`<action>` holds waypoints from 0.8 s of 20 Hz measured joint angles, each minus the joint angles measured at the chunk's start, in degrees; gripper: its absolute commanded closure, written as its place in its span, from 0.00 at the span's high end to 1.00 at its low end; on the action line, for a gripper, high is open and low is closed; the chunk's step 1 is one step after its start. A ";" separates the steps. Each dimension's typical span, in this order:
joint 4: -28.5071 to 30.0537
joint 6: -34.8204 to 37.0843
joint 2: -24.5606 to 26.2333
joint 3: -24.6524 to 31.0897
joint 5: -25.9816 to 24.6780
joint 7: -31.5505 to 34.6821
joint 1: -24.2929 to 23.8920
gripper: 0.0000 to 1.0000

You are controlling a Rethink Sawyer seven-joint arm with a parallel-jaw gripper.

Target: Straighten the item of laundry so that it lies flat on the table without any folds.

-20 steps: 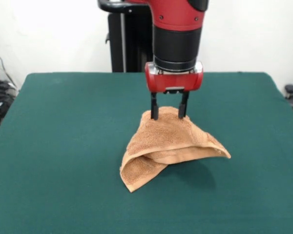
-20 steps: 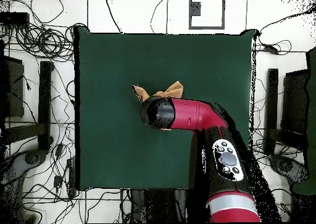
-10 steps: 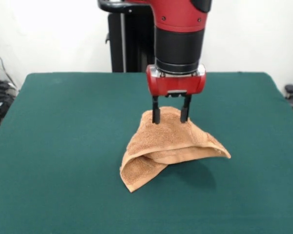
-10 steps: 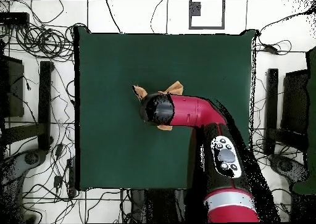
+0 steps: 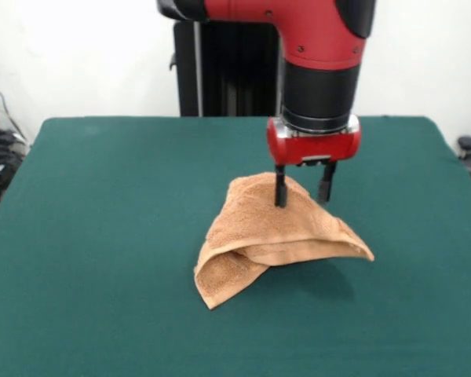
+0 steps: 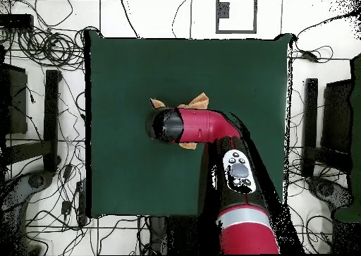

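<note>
The orange-tan towel (image 5: 275,239) sits bunched and folded near the middle of the green bench (image 5: 102,236). The hand (image 5: 304,188) hangs over its peak, fingers spread, one apparently touching the cloth, grasping nothing.

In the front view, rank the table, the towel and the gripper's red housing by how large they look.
1. Table, by far the largest.
2. Towel.
3. Gripper housing, the smallest, though it sits raised above the towel, so true sizes may differ.
</note>
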 measured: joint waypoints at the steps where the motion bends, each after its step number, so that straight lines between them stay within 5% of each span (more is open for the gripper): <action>1: 0.01 0.00 0.01 -0.01 -0.01 0.00 0.21 1.00; 16: 0.00 0.00 -0.38 -0.30 0.06 0.00 0.88 1.00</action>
